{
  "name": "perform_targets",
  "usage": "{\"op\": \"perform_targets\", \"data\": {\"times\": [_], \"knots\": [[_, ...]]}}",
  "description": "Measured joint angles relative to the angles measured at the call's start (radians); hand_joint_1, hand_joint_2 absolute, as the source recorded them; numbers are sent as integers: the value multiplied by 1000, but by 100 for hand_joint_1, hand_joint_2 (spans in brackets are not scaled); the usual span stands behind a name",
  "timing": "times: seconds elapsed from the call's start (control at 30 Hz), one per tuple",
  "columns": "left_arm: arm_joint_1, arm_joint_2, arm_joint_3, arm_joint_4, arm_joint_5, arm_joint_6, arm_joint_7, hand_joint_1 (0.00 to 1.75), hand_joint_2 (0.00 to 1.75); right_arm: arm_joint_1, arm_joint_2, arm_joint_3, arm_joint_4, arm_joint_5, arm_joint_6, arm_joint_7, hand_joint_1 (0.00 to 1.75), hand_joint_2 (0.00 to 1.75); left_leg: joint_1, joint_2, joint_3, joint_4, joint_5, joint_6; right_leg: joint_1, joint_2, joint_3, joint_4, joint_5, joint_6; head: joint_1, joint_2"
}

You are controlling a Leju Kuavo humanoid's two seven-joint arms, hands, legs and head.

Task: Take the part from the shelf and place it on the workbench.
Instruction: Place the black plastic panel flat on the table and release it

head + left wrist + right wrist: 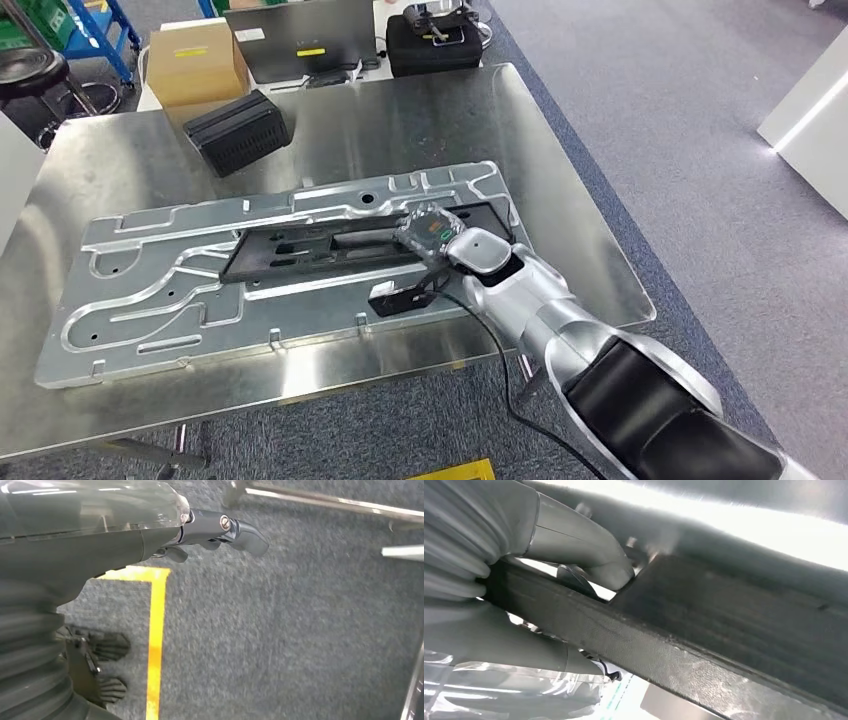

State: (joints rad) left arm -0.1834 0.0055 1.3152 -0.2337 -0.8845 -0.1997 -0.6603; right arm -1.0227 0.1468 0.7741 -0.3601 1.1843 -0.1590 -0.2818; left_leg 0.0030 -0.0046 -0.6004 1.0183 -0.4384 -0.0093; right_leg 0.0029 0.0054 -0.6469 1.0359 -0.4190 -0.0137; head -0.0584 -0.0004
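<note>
Right hand (432, 236) grips the near-right end of the long flat black plastic part (330, 248); right wrist view shows the thick grey thumb (594, 555) over the part's (704, 645) top edge and another finger (514, 650) under it, so it's holding. Silver right arm (560, 330) comes in from the lower right, black cable (505, 385) trailing off it below the bench edge. Part lies lengthwise on the big silver stamped metal panel (180, 290) with raised ribs and channels, roughly mid-panel, right end toward the panel's right edge. Whether the gripped end is fully down or slightly lifted: can't tell. Panel rests flat on the shiny steel bench (420, 120), covering less than half of it. Back-left on the bench: black ribbed rectangular block (238, 131), apart from the panel. Behind the bench: brown cardboard box (195, 62), dark laptop-like slab (300, 38), black case (434, 45).

Left hand (220, 530) hangs low over grey carpet floor (280, 630), dark fingers extended, nothing in them. Yellow tape line (156, 640) on the carpet beneath it.
</note>
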Motion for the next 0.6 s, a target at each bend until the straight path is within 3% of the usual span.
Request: {"op": "perform_targets", "data": {"times": [0.1, 0.13, 0.23, 0.27, 0.3, 0.33, 0.4, 0.47, 0.5, 0.6], "knots": [[-6, -3, -17, 0, -5, 1, 7, 0, 175, 9, 16, 1, 5, -18, -3, -1, 175, 175, 2, 0, -1, 16, -19, -15, -6, -3, 11, -13, 4, -12, 0, 0], [-8, -4, -21, 1, -7, 2, 10, 0, 175, 12, 18, 1, 7, -24, -6, -1, 131, 131, 3, 0, -14, 50, -41, -20, -9, -5, 15, -18, 5, -16, 0, 0], [-13, -6, -36, 1, -16, 15, 18, 0, 175, 28, 19, 0, 11, -43, -21, -5, 0, 0, 9, 1, -95, 235, -128, -35, -10, -8, 18, -19, 5, -19, 0, 0], [-13, -7, -42, 1, -21, 22, 19, 0, 175, 36, 19, -1, 14, -50, -28, -7, 0, 0, 11, 1, -111, 271, -135, -37, -10, -8, 19, -19, 4, -20, 0, 0], [-13, -7, -47, 1, -26, 31, 21, 0, 175, 45, 18, -2, 16, -55, -35, -8, 0, 0, 13, 1, -109, 267, -121, -39, -10, -7, 19, -18, 4, -19, 0, 0], [-14, -8, -54, 1, -33, 41, 23, 0, 175, 53, 17, -5, 18, -59, -42, -9, 0, 0, 15, 1, -87, 222, -91, -40, -10, -5, 20, -18, 4, -19, 0, 0], [-19, -8, -68, 1, -45, 66, 30, 0, 175, 63, 17, -13, 20, -64, -54, -9, 0, 0, 16, 1, -15, 78, -31, -36, -9, 1, 20, -14, 3, -14, 0, 0], [-24, -8, -81, 1, -52, 90, 35, 0, 175, 65, 14, -22, 22, -67, -62, -8, 0, 0, 12, 1, 26, -3, -11, -24, -7, 6, 19, -13, 4, -4, 0, 0], [-26, -8, -86, 1, -52, 98, 35, 0, 175, 67, 13, -26, 23, -68, -65, -8, 0, 0, 9, 0, 28, -8, -14, -17, -7, 8, 19, -14, 6, 2, 0, 0], [-27, -8, -94, 1, -48, 108, 30, 0, 44, 71, 9, -38, 24, -70, -73, -4, 0, 0, 13, 3, 30, -17, -2, 6, -8, 8, 15, -3, -2, 19, 0, 0]]}}
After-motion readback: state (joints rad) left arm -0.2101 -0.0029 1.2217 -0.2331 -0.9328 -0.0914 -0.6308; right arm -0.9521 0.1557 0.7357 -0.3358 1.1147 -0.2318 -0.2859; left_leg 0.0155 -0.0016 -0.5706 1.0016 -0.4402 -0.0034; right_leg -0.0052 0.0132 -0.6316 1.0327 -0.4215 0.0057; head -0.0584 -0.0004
